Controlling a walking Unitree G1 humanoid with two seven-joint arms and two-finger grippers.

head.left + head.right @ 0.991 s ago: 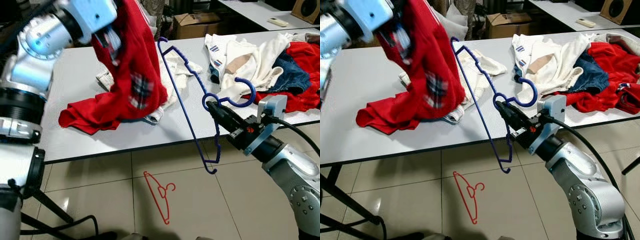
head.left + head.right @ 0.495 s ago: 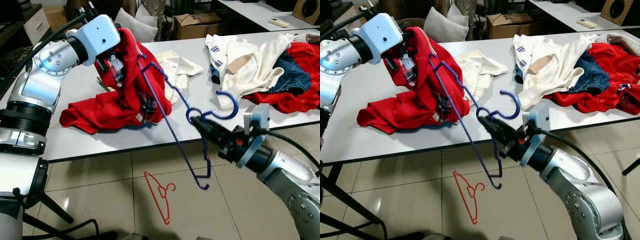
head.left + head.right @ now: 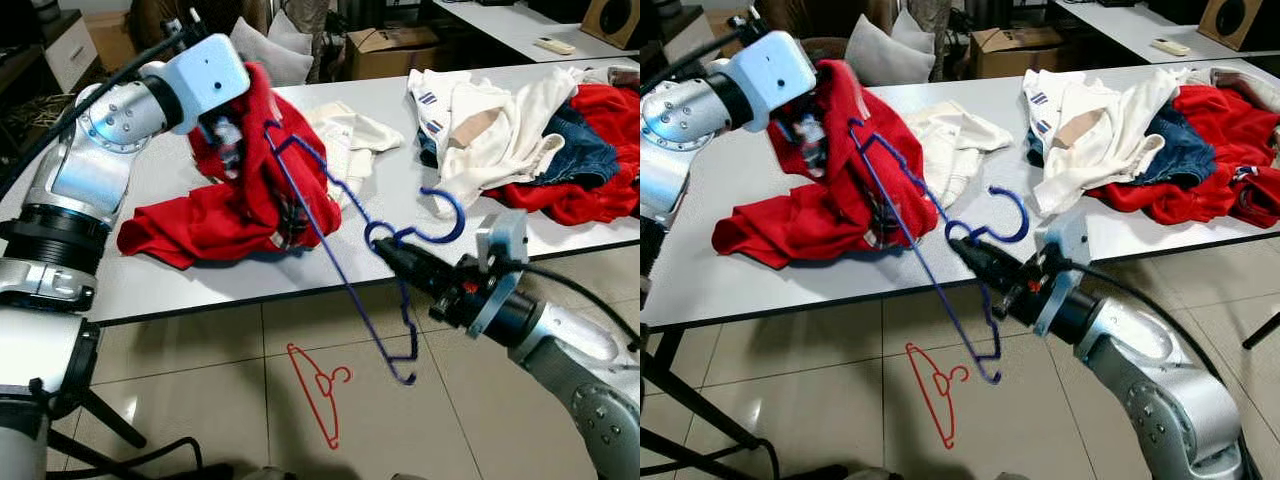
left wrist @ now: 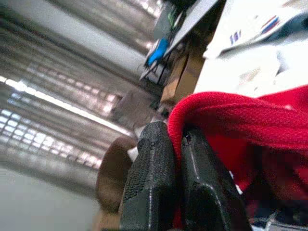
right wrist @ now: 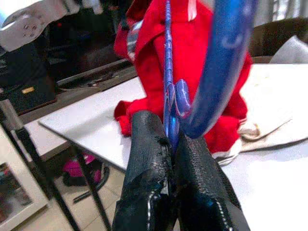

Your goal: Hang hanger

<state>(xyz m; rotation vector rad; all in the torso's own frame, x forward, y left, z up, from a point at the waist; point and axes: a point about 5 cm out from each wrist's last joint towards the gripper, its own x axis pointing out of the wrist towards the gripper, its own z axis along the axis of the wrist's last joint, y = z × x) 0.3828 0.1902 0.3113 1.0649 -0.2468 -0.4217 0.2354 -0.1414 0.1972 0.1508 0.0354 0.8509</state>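
Observation:
A blue wire hanger (image 3: 345,255) is held at its neck by my right gripper (image 3: 385,252), which is shut on it in front of the table's near edge. The hook curls up to the right and one shoulder is in front of the red garment (image 3: 240,180). My left gripper (image 4: 173,159) is shut on that garment's red collar edge and lifts it above the white table (image 3: 150,150). In the right wrist view the black fingers (image 5: 149,192) pinch the blue hanger (image 5: 168,72) with the red garment (image 5: 192,57) behind it.
A red hanger (image 3: 318,390) lies on the tiled floor below the table. A white garment (image 3: 350,135) lies beside the red one. Mixed white, blue and red clothes (image 3: 530,130) are heaped at the table's right. A cardboard box (image 3: 390,45) stands behind the table.
My right gripper has carried the blue hanger left toward the red garment. My left arm has lowered the garment, and the hanger's upper end now sits against it.

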